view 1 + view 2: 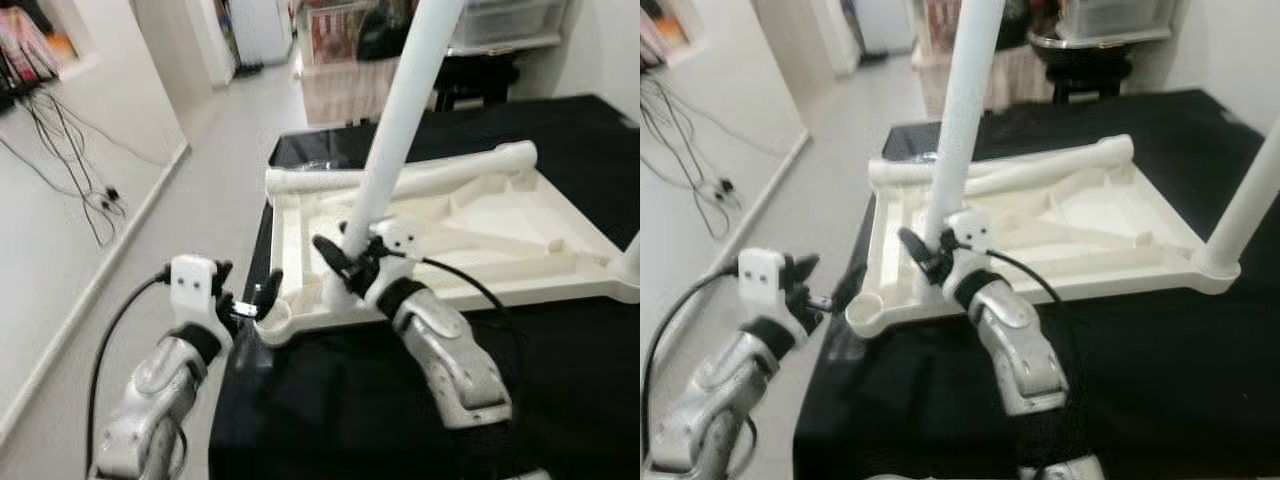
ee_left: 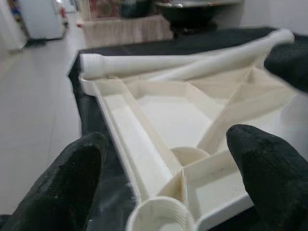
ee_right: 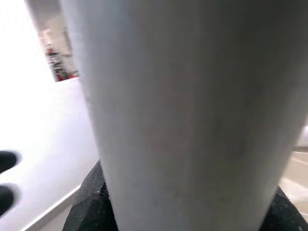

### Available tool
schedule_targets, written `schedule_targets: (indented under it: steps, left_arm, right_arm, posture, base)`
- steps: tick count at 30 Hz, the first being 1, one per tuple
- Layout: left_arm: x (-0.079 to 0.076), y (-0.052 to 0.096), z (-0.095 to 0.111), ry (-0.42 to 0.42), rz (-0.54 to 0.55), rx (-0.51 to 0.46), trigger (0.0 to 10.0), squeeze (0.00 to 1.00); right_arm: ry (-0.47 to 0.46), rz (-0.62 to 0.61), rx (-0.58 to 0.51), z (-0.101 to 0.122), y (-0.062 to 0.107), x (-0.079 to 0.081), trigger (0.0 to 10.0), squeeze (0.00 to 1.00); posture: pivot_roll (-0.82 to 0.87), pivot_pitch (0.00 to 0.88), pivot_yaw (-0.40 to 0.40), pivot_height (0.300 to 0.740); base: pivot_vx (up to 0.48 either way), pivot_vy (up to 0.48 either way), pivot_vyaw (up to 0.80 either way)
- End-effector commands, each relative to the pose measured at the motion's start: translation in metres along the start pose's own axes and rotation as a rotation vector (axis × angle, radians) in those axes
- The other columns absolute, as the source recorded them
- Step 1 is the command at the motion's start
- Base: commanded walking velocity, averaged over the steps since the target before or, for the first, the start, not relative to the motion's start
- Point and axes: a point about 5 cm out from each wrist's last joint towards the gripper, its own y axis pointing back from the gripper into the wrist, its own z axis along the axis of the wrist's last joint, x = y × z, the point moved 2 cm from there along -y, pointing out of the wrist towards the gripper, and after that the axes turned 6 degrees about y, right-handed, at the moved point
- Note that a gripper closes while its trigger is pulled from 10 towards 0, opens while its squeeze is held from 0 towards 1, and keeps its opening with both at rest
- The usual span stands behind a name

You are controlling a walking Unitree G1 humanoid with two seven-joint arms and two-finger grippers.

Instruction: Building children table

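Note:
A white plastic tabletop [image 1: 560, 285] lies upside down on a black-covered surface. My right gripper [image 1: 345, 262] is shut on a long white table leg [image 1: 405, 110], held near its lower end. The leg stands tilted, its foot on the tabletop's near-left part, and looms close in the right wrist view [image 3: 192, 110]. My left gripper [image 1: 250, 300] is open beside the empty round socket [image 1: 273, 322] at the near-left corner; the socket [image 2: 161, 216] lies beyond its fingers [image 2: 67, 183]. Two loose legs [image 1: 420, 175] lie across the far edge. Another leg [image 1: 1245, 205] stands in the right corner.
The black surface ends at its left edge [image 1: 250, 260], with light floor [image 1: 190, 210] beyond. Cables [image 1: 70, 150] trail along the wall at far left. A dark stool [image 1: 1090, 65] and storage boxes [image 1: 500, 20] stand behind the surface.

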Motion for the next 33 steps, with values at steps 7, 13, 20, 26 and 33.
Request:
schedule_targets:
  steps: [7,13,20,26,33]
  left_arm:
    - [0.006,0.008,-0.012,-0.016,0.032,0.054,10.0,0.0]
    - [-0.002,0.012,-0.02,-0.016,-0.01,0.089,10.0,0.0]
    - [-0.005,0.014,-0.025,-0.013,-0.024,0.109,10.0,0.0]
    - [-0.003,0.014,-0.025,-0.013,-0.018,0.113,10.0,0.0]
    - [-0.004,0.015,-0.024,-0.025,-0.033,0.121,10.0,0.0]
  right_arm:
    - [0.014,0.042,-0.023,0.008,-0.004,0.006,10.0,0.0]
    - [0.018,0.023,-0.023,0.01,-0.004,0.002,10.0,0.0]
    - [0.01,0.008,-0.011,0.007,-0.001,0.001,10.0,0.0]
    - [0.01,0.009,-0.009,0.007,-0.001,0.003,10.0,0.0]
    - [0.024,0.035,-0.022,0.012,-0.007,0.002,10.0,0.0]
  posture:
    - [0.0,0.067,0.128,0.74]
    - [0.0,0.086,0.128,0.74]
    - [0.0,0.096,0.129,0.74]
    - [0.0,0.109,0.13,0.74]
    - [0.0,0.137,0.133,0.74]
  base:
    - [0.0,0.48,0.0]
    - [0.0,0.08,0.0]
    - [0.0,0.0,0.0]
    - [0.0,0.0,0.0]
    - [0.0,0.0,0.0]
